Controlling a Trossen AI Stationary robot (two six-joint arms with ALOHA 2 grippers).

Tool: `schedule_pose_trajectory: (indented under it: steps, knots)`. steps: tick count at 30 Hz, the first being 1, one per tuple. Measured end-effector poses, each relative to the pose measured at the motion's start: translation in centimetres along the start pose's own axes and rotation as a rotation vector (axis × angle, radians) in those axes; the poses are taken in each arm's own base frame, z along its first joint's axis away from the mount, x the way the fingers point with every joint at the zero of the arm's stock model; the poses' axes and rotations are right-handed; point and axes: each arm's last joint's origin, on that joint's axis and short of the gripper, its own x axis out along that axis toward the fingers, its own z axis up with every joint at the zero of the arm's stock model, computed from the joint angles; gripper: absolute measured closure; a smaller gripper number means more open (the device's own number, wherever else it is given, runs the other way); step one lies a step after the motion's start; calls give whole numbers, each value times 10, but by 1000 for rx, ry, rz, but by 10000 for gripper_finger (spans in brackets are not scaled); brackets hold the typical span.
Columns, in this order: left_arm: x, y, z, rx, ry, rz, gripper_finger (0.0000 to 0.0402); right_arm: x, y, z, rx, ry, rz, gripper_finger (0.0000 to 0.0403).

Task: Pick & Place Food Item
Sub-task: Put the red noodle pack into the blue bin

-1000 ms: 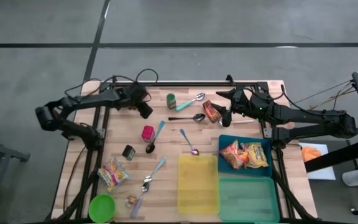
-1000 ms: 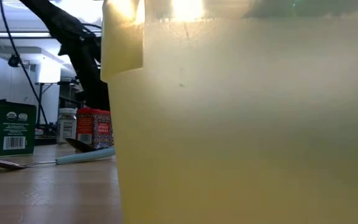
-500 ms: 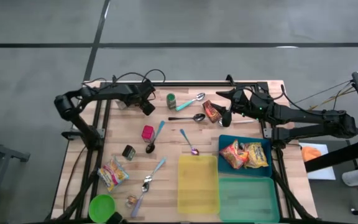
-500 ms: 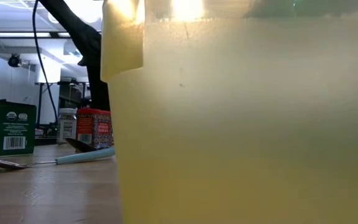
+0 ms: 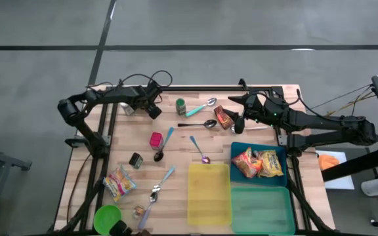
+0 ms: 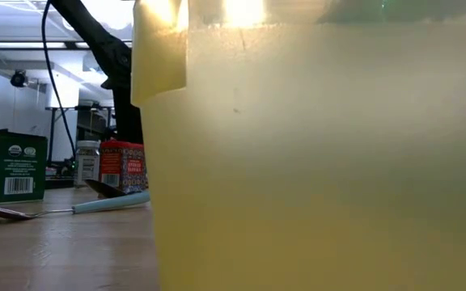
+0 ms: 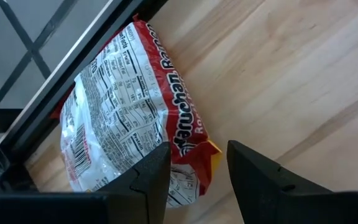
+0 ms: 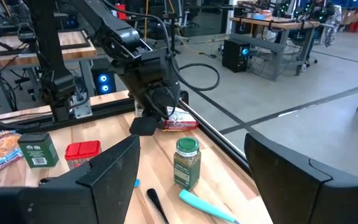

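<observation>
The left gripper (image 5: pixel 153 112) has been lowered toward the table's far left corner; its fingers are parted, with the ramen packet (image 7: pixel 124 121) lying just beyond them.

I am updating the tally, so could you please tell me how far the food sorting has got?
Done: two snack packets lie in the blue bin. In hand: the left gripper, fingers open, hovers over a ramen packet at the table's far edge. Left: a packet near the green bowl.

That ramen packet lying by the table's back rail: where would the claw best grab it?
Probably from above, at the free edge facing the open wood. The ramen packet lies flat against the rail, blocking that side. The left gripper hovers open over that edge.
</observation>
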Motion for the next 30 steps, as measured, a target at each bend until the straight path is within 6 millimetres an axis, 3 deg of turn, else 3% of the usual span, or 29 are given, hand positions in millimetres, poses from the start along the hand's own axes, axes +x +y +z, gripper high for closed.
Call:
schedule_pose_trajectory:
  steps: [8, 21, 30]
  knots:
    - [11, -5, -13, 2, -7, -50, 253, 0, 0, 0, -1, 0, 0, 116]
    - [12, -6, -13, 1, -13, -59, 394, 0, 0, 0, -2, 0, 0, 116]
    - [10, -9, -10, -4, -27, -131, 400, 0, 0, 0, -2, 0, 0, 116]
